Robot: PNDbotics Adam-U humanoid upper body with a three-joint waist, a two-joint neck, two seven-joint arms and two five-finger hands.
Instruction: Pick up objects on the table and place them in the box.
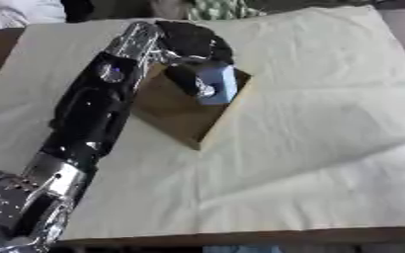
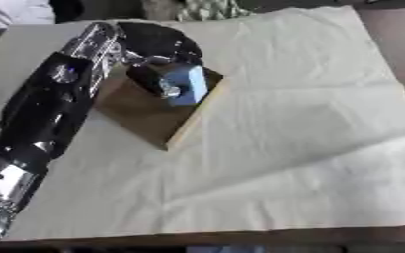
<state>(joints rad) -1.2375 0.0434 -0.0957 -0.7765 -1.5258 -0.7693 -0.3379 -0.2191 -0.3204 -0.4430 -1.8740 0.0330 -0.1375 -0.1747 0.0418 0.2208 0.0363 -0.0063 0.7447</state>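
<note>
Blue block (image 1: 220, 84) pinched in left hand (image 1: 191, 47) over box (image 1: 182, 113).

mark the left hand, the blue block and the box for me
left hand (image 1: 193, 42): left eye view, on the black back of the hand, fingers curled round the block.
blue block (image 1: 220, 84): left eye view, on its light blue face.
box (image 1: 178, 118): left eye view, on the bare brown inside, below the block.

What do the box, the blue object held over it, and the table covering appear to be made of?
The box looks like brown cardboard or thin wood: matte, with a pale edge. The blue object, in the left hand, looks matte, perhaps foam or plastic; I cannot tell which. The covering looks like cream cloth, creased and wrinkled.
</note>
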